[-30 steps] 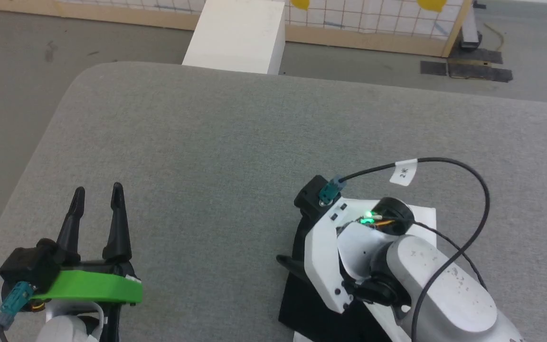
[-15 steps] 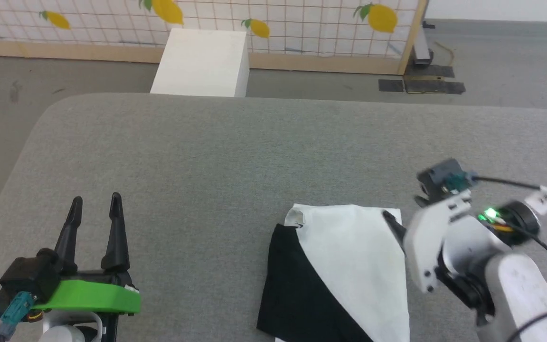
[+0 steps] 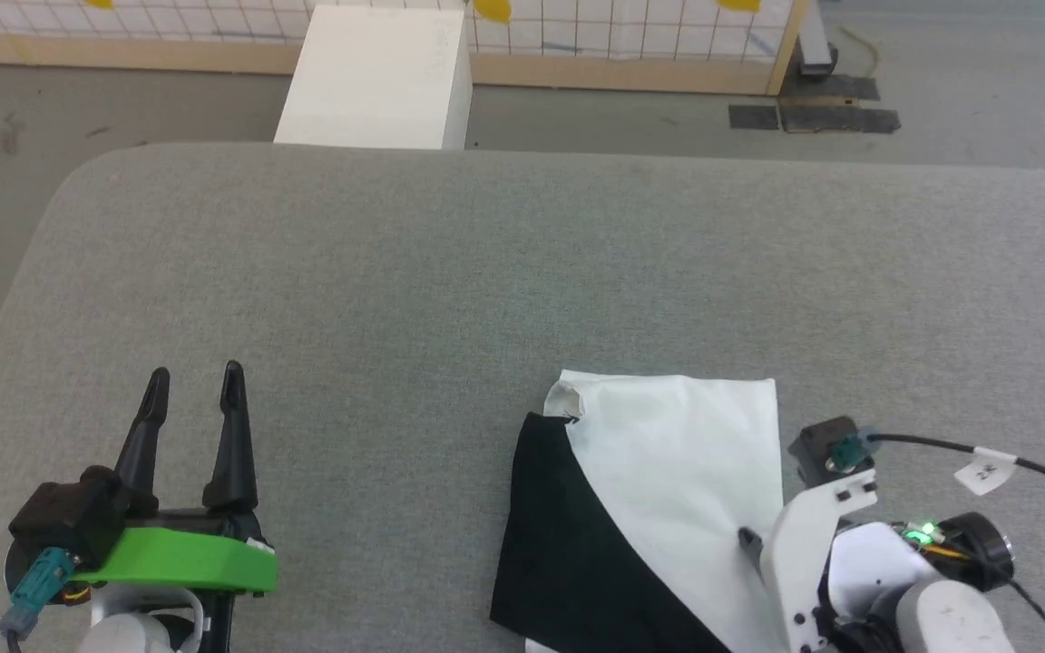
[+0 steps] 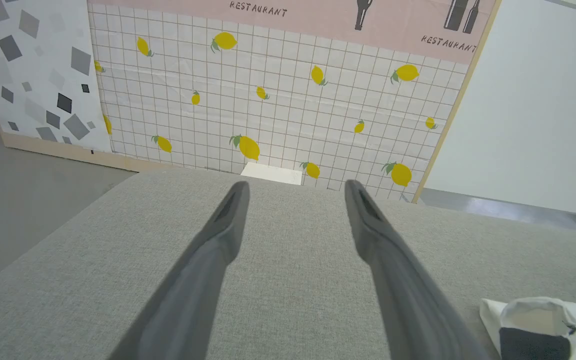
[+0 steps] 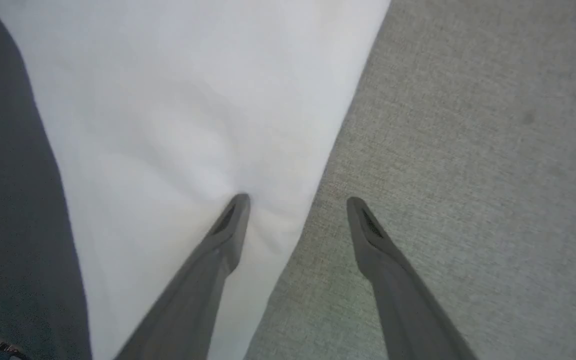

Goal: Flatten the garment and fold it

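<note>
The garment lies folded flat on the grey table near its front edge, white cloth with a black sleeve across its left half. My right gripper is open at the garment's right edge. One of its fingertips presses on the white cloth; the other hangs over bare table. In the head view one fingertip pokes out from under the white wrist. My left gripper stands open and empty far to the garment's left. The left wrist view has its jaws apart and the garment at lower right.
The grey padded table has a rounded far-left corner. A white box stands on the floor just beyond its far edge, before a lemon-print wall panel. Black mats lie on the floor at the far right.
The head camera has shifted. My right arm has drawn back off the garment toward its right near edge, uncovering the folded cloth. The left gripper has stayed put.
</note>
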### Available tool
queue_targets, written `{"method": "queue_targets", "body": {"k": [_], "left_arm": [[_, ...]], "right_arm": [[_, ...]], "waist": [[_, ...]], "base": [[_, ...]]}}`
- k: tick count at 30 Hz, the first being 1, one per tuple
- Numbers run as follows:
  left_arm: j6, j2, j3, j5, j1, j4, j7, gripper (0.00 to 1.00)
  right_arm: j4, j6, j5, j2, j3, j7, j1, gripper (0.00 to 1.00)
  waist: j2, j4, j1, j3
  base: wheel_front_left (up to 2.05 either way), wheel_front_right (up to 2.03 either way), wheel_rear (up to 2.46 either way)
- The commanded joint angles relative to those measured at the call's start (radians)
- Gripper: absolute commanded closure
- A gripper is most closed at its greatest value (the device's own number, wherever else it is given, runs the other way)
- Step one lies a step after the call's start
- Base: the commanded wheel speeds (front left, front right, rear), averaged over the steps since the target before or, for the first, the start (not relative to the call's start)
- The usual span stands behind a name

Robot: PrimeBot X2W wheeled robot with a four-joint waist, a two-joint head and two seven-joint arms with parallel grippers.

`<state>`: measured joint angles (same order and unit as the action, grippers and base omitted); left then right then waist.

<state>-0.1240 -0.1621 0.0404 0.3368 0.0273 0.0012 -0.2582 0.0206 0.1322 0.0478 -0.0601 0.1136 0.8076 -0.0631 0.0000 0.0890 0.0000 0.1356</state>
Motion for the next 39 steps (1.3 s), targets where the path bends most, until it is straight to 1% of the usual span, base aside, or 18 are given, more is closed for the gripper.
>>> {"method": "queue_targets", "body": {"k": [1,10,11,12,13,16,20,22,24,27,31,33,35,39], "left_arm": [[-0.007,-0.009,-0.002,0.007,0.015,0.004,-0.004,0.0],[-0.007,-0.013,-0.004,0.016,0.024,0.017,-0.004,0.0],[-0.007,-0.013,-0.005,0.017,0.025,0.018,-0.004,0.0],[-0.007,-0.013,-0.007,0.018,0.026,0.02,-0.004,0.0],[-0.007,-0.013,-0.008,0.019,0.027,0.021,-0.004,0.0],[-0.007,-0.013,-0.01,0.021,0.028,0.025,-0.004,0.0],[-0.007,-0.012,-0.008,0.022,0.026,0.029,-0.004,0.0],[-0.007,-0.013,-0.002,0.023,0.026,0.025,-0.004,0.0],[-0.007,-0.016,0.007,0.024,0.023,0.013,-0.004,0.0],[-0.007,-0.018,0.02,0.03,0.021,-0.009,-0.004,0.0],[-0.007,-0.037,0.024,0.037,0.03,-0.037,-0.004,0.0],[-0.007,-0.055,0.018,0.038,0.041,-0.048,-0.004,0.0],[-0.007,-0.075,0.011,0.039,0.056,-0.058,-0.004,0.0],[-0.007,-0.124,0.0,0.04,0.085,-0.078,-0.003,0.0]], "right_arm": [[0.021,-0.002,-0.001,0.005,0.011,-0.008,0.005,0.0],[0.148,-0.002,0.005,0.009,0.063,-0.016,-0.01,0.0],[0.16,-0.002,0.005,0.009,0.065,-0.012,-0.013,0.1],[0.174,-0.002,0.006,0.009,0.071,-0.006,-0.017,0.82],[0.181,-0.002,0.008,0.009,0.073,-0.005,-0.021,1.0],[0.189,-0.002,0.018,0.001,0.082,-0.008,-0.044,1.0],[0.173,-0.002,0.039,-0.044,0.13,-0.008,-0.089,1.0],[0.147,-0.002,0.056,-0.089,0.182,0.007,-0.119,1.0],[0.113,-0.002,0.077,-0.152,0.241,0.032,-0.157,1.0],[0.056,-0.002,0.126,-0.261,0.321,0.089,-0.223,1.0],[0.009,-0.002,0.182,-0.371,0.38,0.149,-0.301,1.0],[-0.005,-0.002,0.194,-0.409,0.392,0.163,-0.334,1.0],[-0.012,-0.002,0.203,-0.433,0.386,0.169,-0.359,1.0],[-0.003,-0.002,0.197,-0.467,0.342,0.165,-0.398,1.0]], "waist": [[0.0,0.011,0.0,0.01],[0.0,0.023,0.0,0.017],[0.0,0.025,0.0,0.017],[0.0,0.027,0.0,0.015],[0.0,0.029,0.0,0.014],[0.0,0.033,0.0,0.009],[0.0,0.028,0.0,-0.002],[0.0,0.011,0.0,-0.003],[0.0,-0.024,0.0,0.006],[0.0,-0.112,0.0,0.042],[0.0,-0.257,0.0,0.106],[0.0,-0.323,0.0,0.141],[0.0,-0.381,0.0,0.176],[0.0,-0.466,0.0,0.244]], "base": [[0.0,0.0,0.0],[0.0,0.0,0.0],[0.0,0.0,0.0],[0.0,0.0,0.0],[0.0,0.0,0.0],[0.0,0.0,0.0],[0.0,0.0,0.0],[0.0,0.0,0.0],[0.0,0.0,0.0],[0.0,0.0,0.0],[0.0,0.0,0.0],[0.0,0.0,0.0],[0.0,0.0,0.0],[0.0,0.0,0.0]]}}
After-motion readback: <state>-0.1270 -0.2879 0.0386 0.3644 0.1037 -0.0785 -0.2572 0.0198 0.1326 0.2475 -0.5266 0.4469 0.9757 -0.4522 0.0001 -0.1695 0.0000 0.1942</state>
